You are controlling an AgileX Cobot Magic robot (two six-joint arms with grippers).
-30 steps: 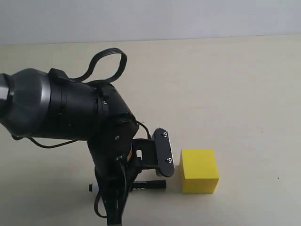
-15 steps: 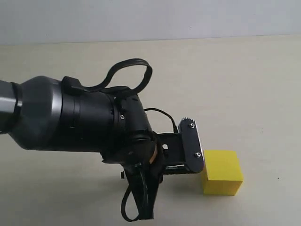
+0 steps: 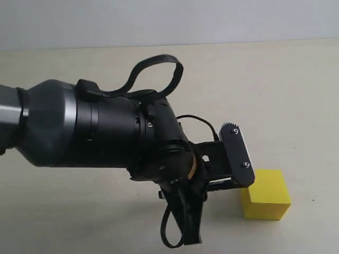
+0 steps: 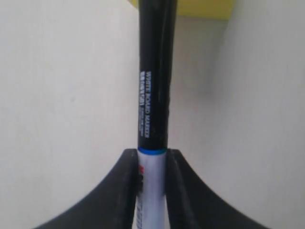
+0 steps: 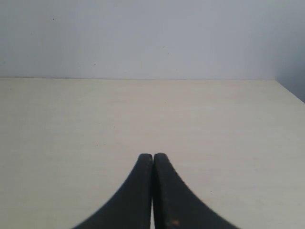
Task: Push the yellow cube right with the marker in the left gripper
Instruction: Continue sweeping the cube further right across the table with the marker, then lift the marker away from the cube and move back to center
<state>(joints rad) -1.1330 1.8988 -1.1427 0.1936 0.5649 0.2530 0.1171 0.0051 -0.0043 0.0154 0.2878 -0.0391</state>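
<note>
**Status of task.** The left tool (image 4: 152,156) is clamped on the marker (image 4: 153,86). Its two black fingers pinch the white barrel just below the blue ring, and the long cap projects ahead of them. In the left wrist view the cap runs straight up to a face of the yellow cube (image 3: 266,194). The cap's end is cut off by the frame, so contact looks made but cannot be seen. The exterior view agrees: the tool sits to the left of the cube.

Judgement: the approach and alignment are complete and the push is well under way. What is left is any further rightward travel. The task sets no end mark.

**Location.** The cube sits square on the counter (image 3: 275,79), in its near right part and well away from the far edge. The near edge and the corners are out of frame in the exterior view.

**Right tool** (image 5: 152,162). The fingers are pressed together with nothing between them. It sits above bare counter, clear of the work.

**Materials and shapes.**
- Cube: solid bright yellow with smooth matt faces and crisp edges.
- Marker: slim cylinder. The glossy black cap carries white lettering and the white barrel carries red print.
- Left tool: flat black finger plate with silver screws and a toothed end, with a looped black cable (image 3: 159,66) above it.
- Counter: pale cream, smooth and low in sheen. I judge it offers little resistance to sliding.
</note>
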